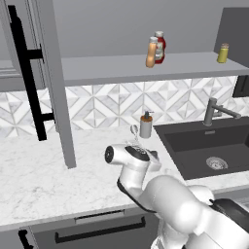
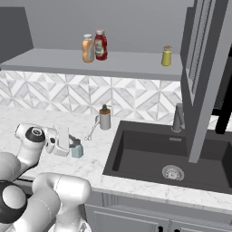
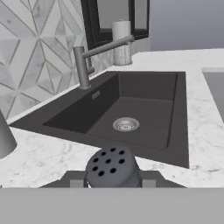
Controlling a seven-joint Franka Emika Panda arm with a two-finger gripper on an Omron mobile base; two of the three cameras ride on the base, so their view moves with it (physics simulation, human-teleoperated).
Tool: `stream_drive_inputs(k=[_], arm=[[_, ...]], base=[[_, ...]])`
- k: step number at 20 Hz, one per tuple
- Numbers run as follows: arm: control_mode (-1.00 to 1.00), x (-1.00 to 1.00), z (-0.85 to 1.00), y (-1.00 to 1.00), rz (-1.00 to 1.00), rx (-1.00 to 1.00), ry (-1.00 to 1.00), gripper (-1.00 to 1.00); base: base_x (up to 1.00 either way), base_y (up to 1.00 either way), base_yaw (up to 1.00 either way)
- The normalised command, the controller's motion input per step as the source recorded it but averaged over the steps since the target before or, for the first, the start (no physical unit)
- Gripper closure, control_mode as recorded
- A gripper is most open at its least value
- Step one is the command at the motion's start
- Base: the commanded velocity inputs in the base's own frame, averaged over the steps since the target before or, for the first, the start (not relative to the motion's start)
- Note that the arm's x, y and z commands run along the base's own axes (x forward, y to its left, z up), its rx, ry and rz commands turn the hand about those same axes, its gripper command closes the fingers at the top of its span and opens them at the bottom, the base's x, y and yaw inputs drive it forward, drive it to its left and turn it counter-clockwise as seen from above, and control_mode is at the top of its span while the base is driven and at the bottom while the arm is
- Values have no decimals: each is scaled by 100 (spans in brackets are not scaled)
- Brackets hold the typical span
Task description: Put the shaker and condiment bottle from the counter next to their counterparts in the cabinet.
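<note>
Glossy white rounded arm (image 1: 170, 199) segments; dark joint rings (one black end cap); small dark fingers (image 3: 148, 183).

- Shaker (image 2: 77, 149): teal, dark perforated cap, upright on the counter (image 2: 27, 118), at 9 o'clock of the sink.
- Orange bottle (image 2: 88, 48): upright on cabinet shelf (image 2: 54, 59), touching ketchup (image 2: 100, 45) at its 3 o'clock.
- Yellow-green shaker (image 2: 166, 56): upright, well apart at 3 o'clock.

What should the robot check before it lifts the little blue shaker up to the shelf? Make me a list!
1. Gripper around the shaker: ok, fingers sit on both sides of its dark holed cap in the hand view.
2. Firm squeeze: cannot tell.
3. Shaker upright on the counter: ok.
4. Orange condiment bottle already beside the ketchup bottle: ok.
5. Free shelf room beside the yellow-green shaker: ok.
6. Cabinet door open: ok.
</note>
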Motion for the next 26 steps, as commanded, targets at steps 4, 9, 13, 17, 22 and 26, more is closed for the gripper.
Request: stream_drive_inputs(k=[4,9,13,17,22,26], arm=[[-100,4,31,-29,-5,0,0,100],[-100,13,45,-26,-7,0,0,100],[-100,16,63,-22,-7,0,0,100],[-100,1,73,-31,-1,0,0,100],[-100,0,69,-36,1,0,0,100],[-100,0,78,-32,1,-3,-4,100]], base=[[0,0,0],[0,0,0],[0,0,0],[0,0,0],[0,0,0],[0,0,0]])
